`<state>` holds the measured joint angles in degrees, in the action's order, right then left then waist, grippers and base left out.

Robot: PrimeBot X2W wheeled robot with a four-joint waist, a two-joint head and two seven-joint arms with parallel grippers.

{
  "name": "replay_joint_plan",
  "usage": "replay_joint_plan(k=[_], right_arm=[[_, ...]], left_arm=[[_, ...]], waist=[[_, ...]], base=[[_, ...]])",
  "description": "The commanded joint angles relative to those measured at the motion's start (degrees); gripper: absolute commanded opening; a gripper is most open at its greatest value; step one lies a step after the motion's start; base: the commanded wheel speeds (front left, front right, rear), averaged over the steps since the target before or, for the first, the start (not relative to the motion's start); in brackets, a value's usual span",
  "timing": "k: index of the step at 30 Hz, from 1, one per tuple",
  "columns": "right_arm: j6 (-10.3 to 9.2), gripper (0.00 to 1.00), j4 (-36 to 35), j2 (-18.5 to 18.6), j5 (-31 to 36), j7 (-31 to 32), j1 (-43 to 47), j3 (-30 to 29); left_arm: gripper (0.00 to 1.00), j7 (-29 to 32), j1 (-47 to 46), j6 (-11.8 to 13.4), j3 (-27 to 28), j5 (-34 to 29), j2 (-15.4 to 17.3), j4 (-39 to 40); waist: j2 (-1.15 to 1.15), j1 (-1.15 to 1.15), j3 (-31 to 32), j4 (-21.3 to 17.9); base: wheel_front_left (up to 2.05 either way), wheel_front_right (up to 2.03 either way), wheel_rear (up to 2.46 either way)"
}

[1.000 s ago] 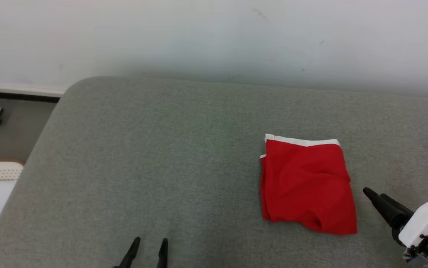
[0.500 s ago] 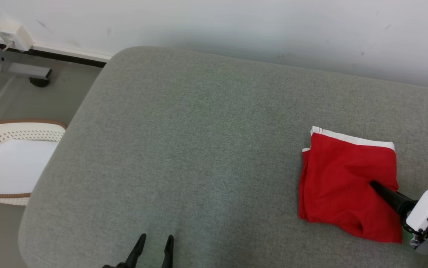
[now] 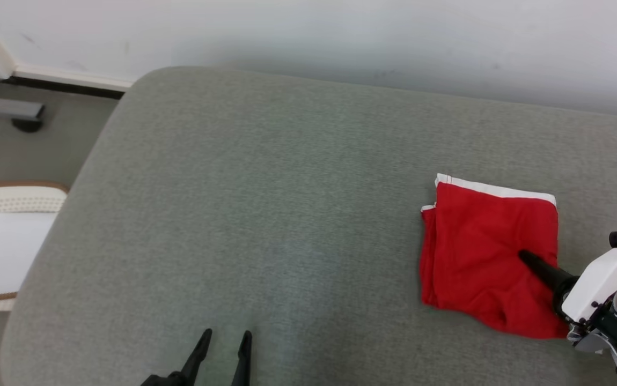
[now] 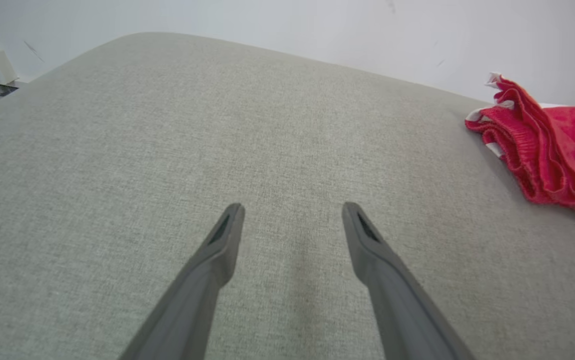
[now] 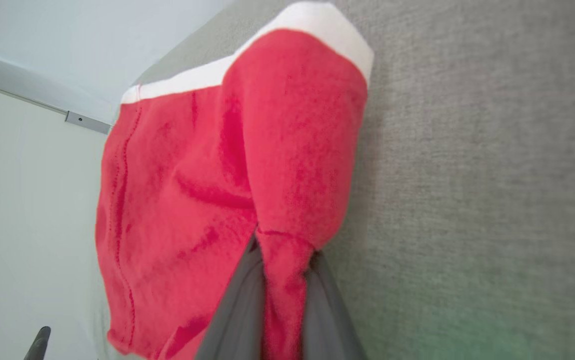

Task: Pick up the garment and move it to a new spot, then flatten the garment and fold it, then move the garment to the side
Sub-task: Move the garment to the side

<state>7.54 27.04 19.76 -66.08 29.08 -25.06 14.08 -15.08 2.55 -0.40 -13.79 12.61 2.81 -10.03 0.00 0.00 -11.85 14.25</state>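
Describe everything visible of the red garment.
The red garment is soft, fleecy-looking cloth with a white band along its far edge, folded into a rough rectangle, layers showing at its left side. It lies wrinkled on the grey cushion, at the robot's right. The right gripper has its jaws closed on a fold of it.

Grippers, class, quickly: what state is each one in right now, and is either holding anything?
Left gripper: open, holding nothing.
Right gripper: closed on a pinched fold of the red garment.
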Motion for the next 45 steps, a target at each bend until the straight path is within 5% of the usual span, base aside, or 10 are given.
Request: replay_joint_plan(k=[1,14,27,29,30,38,45], right_arm=[[-0.12,0.0,-0.57,1.31,1.04,-0.7,-1.19,0.43],[-0.12,0.0,-1.45,11.98,9.29,2.59,-10.89,0.82],[-0.12,0.0,1.6,21.22,21.79,12.35,-16.25,-9.03],[-0.12,0.49,2.53,21.66,26.17,11.67,-15.91,-10.13],[-0.12,1.0,3.42,21.64,28.65,10.41,-15.85,-11.02],[-0.13,1.0,7.8,18.34,45.28,-1.57,-13.83,-16.55],[-0.13,1.0,4.35,14.56,48.07,-10.45,-10.17,-17.66]], left_arm=[[1.0,-0.06,-0.4,0.14,0.56,0.18,0.2,0.29],[1.0,-0.03,-4.16,-1.34,1.07,-1.59,0.22,0.86],[1.0,-0.03,-6.27,-1.71,2.03,-2.02,0.21,0.25],[1.0,-0.03,-6.53,-1.95,2.25,-2.35,0.21,0.26],[1.0,-0.03,-6.73,-1.92,2.4,-2.43,0.21,0.26],[1.0,-0.03,-6.4,-2.0,3.49,-3.0,0.21,0.1],[1.0,-0.03,-5.01,-1.59,4.18,-2.17,0.21,0.45]], waist=[[0.0,0.0,0.28,-2.71],[0.0,0.0,-4.46,-13.43],[0.0,0.0,-8.4,-14.9],[0.0,0.0,-8.75,-14.86],[0.0,0.0,-8.92,-14.8],[0.0,0.0,-8.62,-14.47],[0.0,0.0,-5.75,-14.57]], base=[[0.0,0.0,0.0],[0.0,0.0,0.0],[0.0,0.0,0.0],[0.0,0.0,0.0],[0.0,0.0,0.0],[0.0,0.0,0.0],[0.0,0.0,0.0]])
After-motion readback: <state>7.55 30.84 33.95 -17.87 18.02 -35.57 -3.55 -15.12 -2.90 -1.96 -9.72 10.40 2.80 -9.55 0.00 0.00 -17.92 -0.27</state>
